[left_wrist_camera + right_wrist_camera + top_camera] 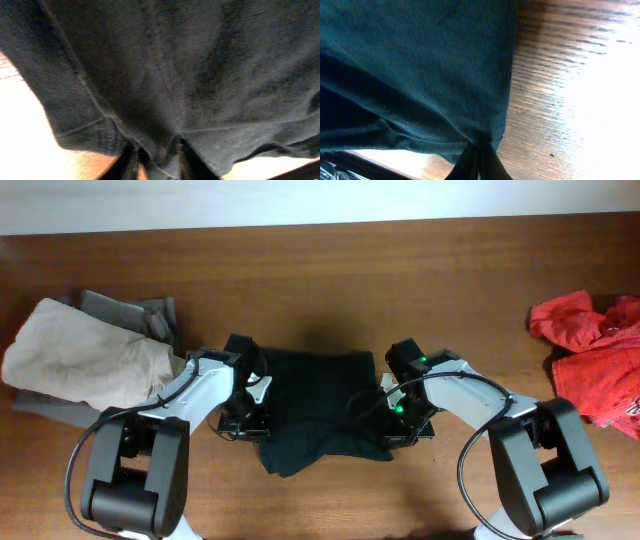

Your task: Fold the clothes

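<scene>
On the brown wooden table, the left gripper is closing on the soft black T-shirt and the right gripper pinches it.

The white and black left arm is bent at the elbow and reaches in toward the middle. Its black two-finger left gripper is held low. Its fingers are set a little apart, and a fold of the black soft T-shirt lies between them, not yet pinched. The white and black right arm is bent in from the other side. Its black two-finger right gripper is held low too, and its fingers are pressed tight together on the shirt's edge.
</scene>
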Tool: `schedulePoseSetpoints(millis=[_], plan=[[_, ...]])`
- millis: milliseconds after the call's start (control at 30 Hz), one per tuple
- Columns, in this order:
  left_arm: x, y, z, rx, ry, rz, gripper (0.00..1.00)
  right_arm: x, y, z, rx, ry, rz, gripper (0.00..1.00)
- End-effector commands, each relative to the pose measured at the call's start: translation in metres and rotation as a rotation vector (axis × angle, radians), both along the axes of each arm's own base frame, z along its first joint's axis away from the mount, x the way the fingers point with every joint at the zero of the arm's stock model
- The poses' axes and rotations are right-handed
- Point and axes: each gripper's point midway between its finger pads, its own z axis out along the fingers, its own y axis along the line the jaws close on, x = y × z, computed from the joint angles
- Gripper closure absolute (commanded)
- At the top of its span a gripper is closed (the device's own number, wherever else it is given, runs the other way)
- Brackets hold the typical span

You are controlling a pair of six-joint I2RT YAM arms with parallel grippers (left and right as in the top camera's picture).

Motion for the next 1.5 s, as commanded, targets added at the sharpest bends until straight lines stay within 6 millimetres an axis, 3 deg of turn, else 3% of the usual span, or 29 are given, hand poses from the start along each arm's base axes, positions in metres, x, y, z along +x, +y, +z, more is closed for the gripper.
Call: schedulePoseSetpoints(millis=[0,133,600,800,833,900,967,1033,1100,1400,1467], plan=[[0.006,0.003,-0.003,0.014,-0.012,-0.001,0.86,0.001,-0.007,0.001,-0.042,-0.024,0.003,0.96],[0.009,0.003,-0.004,0.017,-0.026,-0.002,0.99,-0.002,-0.008,0.000,-0.049,-0.017,0.004,0.96],[0.011,0.043,-0.004,0.146,-0.019,0.041,1.00,0.001,-0.038,-0.006,-0.228,-0.042,-0.010,0.96],[0.015,0.047,-0.002,0.141,-0.022,0.065,1.00,0.002,-0.038,-0.006,-0.228,-0.046,-0.010,0.96],[0.016,0.047,-0.001,0.141,-0.024,0.065,0.99,0.002,-0.038,-0.006,-0.228,-0.046,-0.010,0.96],[0.021,0.046,0.004,0.137,-0.031,0.066,0.83,0.003,-0.038,-0.006,-0.227,-0.048,-0.011,0.96],[0.025,0.044,0.013,0.131,-0.030,0.067,0.70,0.003,-0.037,-0.006,-0.226,-0.049,-0.010,0.80],[0.030,0.042,0.022,0.131,-0.035,0.064,0.67,0.003,-0.037,-0.006,-0.226,-0.050,-0.010,0.58],[0.037,0.041,0.030,0.129,-0.045,0.065,0.64,0.005,-0.037,-0.005,-0.224,-0.055,-0.013,0.48],[0.069,0.031,0.042,0.080,-0.154,0.074,0.53,0.044,-0.048,0.024,-0.160,-0.158,-0.120,0.35],[0.081,0.022,0.044,0.031,-0.199,0.079,0.60,0.056,-0.030,0.036,-0.006,-0.201,-0.067,0.54]])
